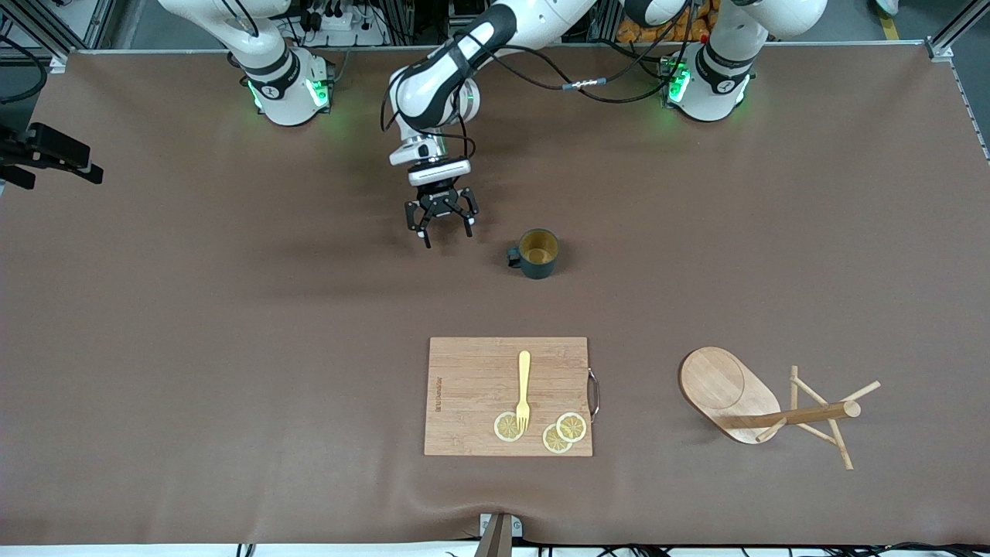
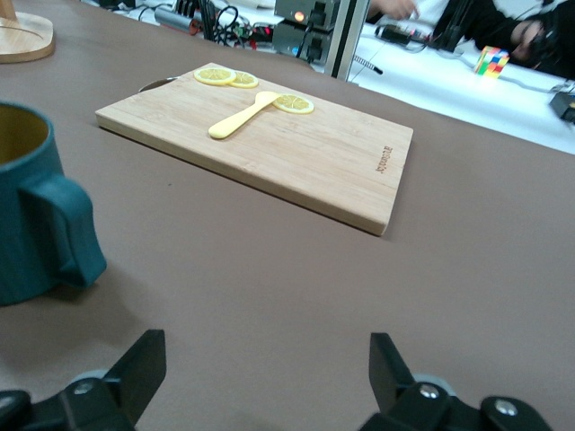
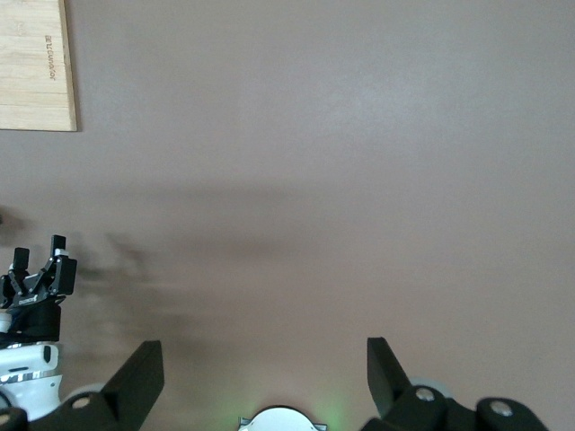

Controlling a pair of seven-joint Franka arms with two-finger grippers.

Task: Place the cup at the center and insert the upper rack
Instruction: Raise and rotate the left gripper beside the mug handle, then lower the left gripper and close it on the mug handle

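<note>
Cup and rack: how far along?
Done: nothing visibly. In hand: left gripper is open beside the cup, which stands upright, unheld. Left: the upper rack lies tipped over beside the cutting board; right gripper waits, open.

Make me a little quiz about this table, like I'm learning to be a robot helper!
1. True or false: the cup stands on the cutting board.
2. How many lemon slices lie on the board? A) two B) three C) five
3. Fill in: the wooden mug tree is lying on its ____.

Key: 1 false, the cup stands on the bare table, farther from the front camera than the board. 2 B. 3 side.
</note>
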